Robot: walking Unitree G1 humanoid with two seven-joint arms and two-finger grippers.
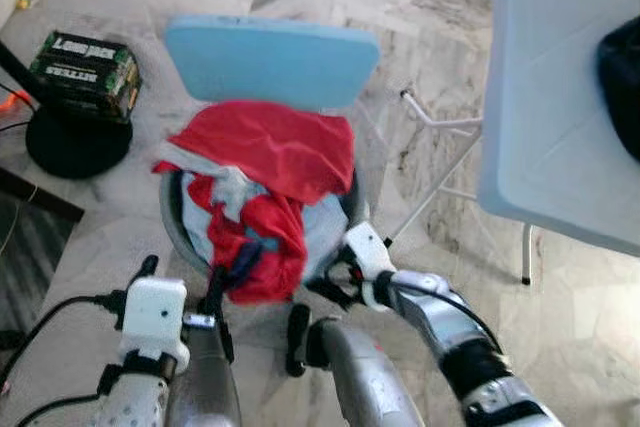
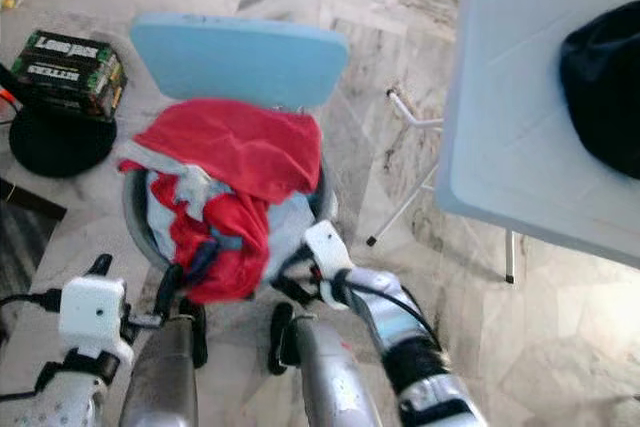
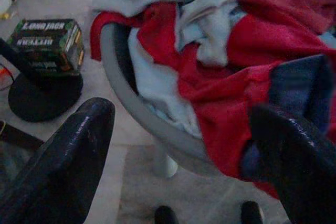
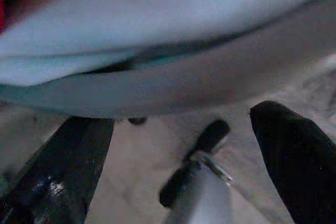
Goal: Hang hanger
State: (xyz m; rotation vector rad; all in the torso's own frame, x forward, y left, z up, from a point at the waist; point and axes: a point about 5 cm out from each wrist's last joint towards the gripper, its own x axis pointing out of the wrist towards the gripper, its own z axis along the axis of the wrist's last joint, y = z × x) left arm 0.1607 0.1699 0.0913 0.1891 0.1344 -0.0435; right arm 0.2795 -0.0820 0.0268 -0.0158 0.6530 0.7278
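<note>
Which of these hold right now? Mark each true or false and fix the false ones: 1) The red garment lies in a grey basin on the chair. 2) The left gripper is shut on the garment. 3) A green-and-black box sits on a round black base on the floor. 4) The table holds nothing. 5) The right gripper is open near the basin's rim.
1) True: the red garment is heaped in the grey basin on the blue chair.
2) False: the left gripper is open beside it.
3) True: the box rests on the black base.
4) False: a dark object lies on the table.
5) True: the right gripper is open below the rim.
</note>
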